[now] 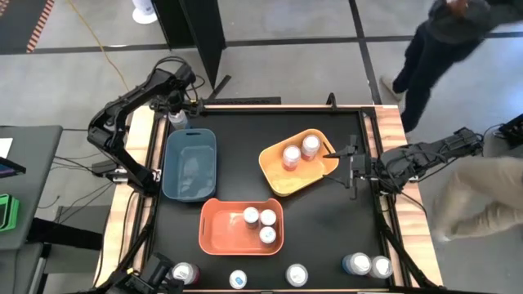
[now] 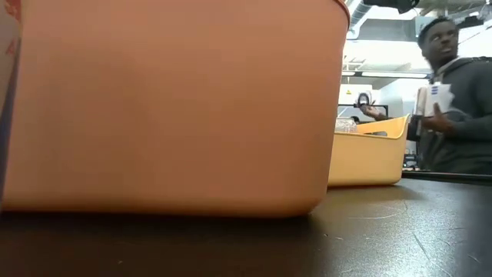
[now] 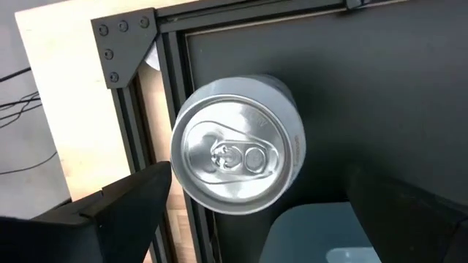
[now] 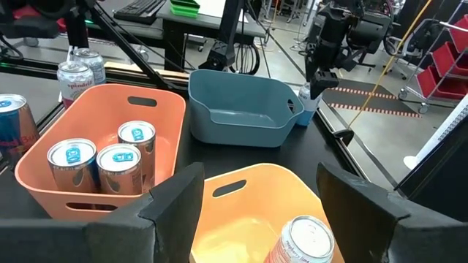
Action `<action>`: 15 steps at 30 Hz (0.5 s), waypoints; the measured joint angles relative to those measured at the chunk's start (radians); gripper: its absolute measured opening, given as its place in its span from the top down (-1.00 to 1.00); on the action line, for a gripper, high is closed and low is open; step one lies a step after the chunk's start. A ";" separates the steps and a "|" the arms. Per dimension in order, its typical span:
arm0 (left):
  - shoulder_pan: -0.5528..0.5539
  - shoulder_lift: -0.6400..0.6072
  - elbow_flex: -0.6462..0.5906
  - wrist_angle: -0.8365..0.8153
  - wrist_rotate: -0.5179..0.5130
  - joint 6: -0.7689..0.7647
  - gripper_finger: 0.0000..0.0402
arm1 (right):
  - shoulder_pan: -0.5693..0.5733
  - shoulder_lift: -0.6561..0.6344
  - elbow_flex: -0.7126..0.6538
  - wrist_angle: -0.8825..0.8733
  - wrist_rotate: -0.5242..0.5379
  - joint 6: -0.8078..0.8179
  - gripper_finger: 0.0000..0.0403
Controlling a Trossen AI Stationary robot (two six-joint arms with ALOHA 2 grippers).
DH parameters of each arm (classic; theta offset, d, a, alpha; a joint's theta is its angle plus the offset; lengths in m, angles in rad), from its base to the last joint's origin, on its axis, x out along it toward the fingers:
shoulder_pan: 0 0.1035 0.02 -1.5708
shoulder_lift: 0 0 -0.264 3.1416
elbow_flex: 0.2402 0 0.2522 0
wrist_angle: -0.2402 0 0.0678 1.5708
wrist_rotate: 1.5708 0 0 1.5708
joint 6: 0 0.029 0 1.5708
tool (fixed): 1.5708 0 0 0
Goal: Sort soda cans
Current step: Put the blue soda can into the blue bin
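Observation:
A silver-topped soda can (image 3: 238,153) stands upright at the table's far left corner, beside the blue bin (image 1: 189,163). My left gripper (image 3: 256,179) hangs over it, pointing down and open, one finger on each side of the can and clear of it; the same gripper (image 1: 175,111) also shows from above. My right gripper (image 4: 259,183) is open with nothing in it, held level at the right rim of the yellow bin (image 1: 298,159), which holds two cans (image 1: 301,151). Three cans (image 1: 260,222) stand in the orange bin (image 1: 214,229).
Several more cans (image 1: 296,275) stand along the table's near edge. The orange bin's wall (image 2: 169,108) fills the low view, with the yellow bin (image 2: 369,150) behind it. A person (image 1: 441,41) stands past the far right corner. The table's frame rail (image 3: 172,66) runs close to the corner can.

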 joint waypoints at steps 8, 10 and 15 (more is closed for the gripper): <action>0.000 0.000 -0.009 0.025 -0.002 -0.001 -0.99 | 0.000 0.000 0.000 0.000 0.000 0.000 -0.40; 0.000 0.000 -0.009 0.030 -0.002 -0.001 -0.99 | 0.000 0.000 0.000 0.003 0.000 0.000 -0.40; 0.000 0.000 -0.033 0.072 -0.008 -0.001 -0.99 | 0.000 0.000 0.000 0.008 0.000 0.000 -0.40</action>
